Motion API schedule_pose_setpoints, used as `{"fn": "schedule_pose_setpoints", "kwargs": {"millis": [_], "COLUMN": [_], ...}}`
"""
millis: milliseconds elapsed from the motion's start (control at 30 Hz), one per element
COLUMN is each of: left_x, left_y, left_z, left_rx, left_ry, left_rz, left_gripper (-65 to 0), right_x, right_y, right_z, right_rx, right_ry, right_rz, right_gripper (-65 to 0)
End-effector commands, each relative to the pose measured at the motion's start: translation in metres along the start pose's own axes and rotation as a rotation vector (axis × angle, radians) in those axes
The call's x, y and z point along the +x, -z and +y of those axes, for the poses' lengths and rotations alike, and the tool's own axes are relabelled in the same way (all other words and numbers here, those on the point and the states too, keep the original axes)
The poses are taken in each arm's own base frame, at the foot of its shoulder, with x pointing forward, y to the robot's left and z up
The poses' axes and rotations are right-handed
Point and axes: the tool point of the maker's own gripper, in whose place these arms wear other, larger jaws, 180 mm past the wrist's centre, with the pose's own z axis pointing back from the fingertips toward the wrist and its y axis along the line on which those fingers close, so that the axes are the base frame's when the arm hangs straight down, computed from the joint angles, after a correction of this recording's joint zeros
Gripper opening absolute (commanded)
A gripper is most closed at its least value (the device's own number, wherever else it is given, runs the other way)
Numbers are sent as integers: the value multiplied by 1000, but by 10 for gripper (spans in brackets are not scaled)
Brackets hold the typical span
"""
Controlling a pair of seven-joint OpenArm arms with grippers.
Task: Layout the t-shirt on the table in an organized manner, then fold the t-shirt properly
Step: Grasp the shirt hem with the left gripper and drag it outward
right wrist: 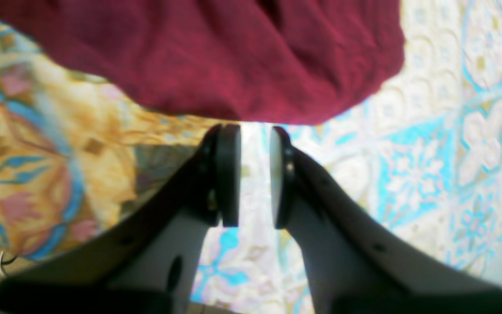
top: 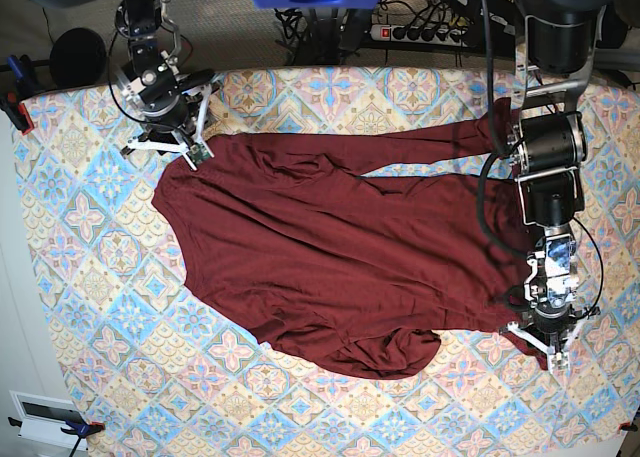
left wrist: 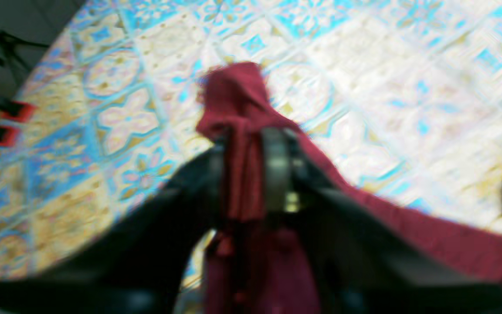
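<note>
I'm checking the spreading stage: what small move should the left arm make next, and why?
Probably pull outward, away from the shirt's middle. The left gripper has a bunch of the t-shirt between its pads, and the hem near it lies rumpled on the table. The right gripper holds nothing.

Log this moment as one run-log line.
stage: spreading | t-shirt: rumpled on table | left gripper: jaws pinching shirt fabric | right gripper: jaws apart, empty, beside shirt edge

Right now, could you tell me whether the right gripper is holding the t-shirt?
No, the right gripper has bare pads with table showing between them, just short of the t-shirt.
</note>
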Motion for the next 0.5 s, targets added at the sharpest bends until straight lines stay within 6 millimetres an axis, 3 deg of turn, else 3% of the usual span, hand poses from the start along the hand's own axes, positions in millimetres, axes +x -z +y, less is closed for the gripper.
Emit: {"fn": "schedule_pose_setpoints", "kwargs": {"millis": [0, 267, 367, 467], "left_x": [25, -9, -18, -30], "left_y": [1, -4, -24, -62], "left_z": [14, 10, 20, 19], "left_rx": [31, -8, -60, -132], "left_ry": [9, 50, 138, 209], "left_rz": [-34, 119, 106, 81], "left_gripper": [-455, -324, -322, -322], "right_x": [9, 11, 17, 23], "right_y": [-4, -3, -3, -2], "right_z": [-8, -11, -16, -21], "right_rx": [-23, -29, -41, -52], "right_ry": [-4, -1, -1, 1], "right_rz": [-32, -35, -49, -64], "right_gripper": [-541, -541, -541, -540]}}
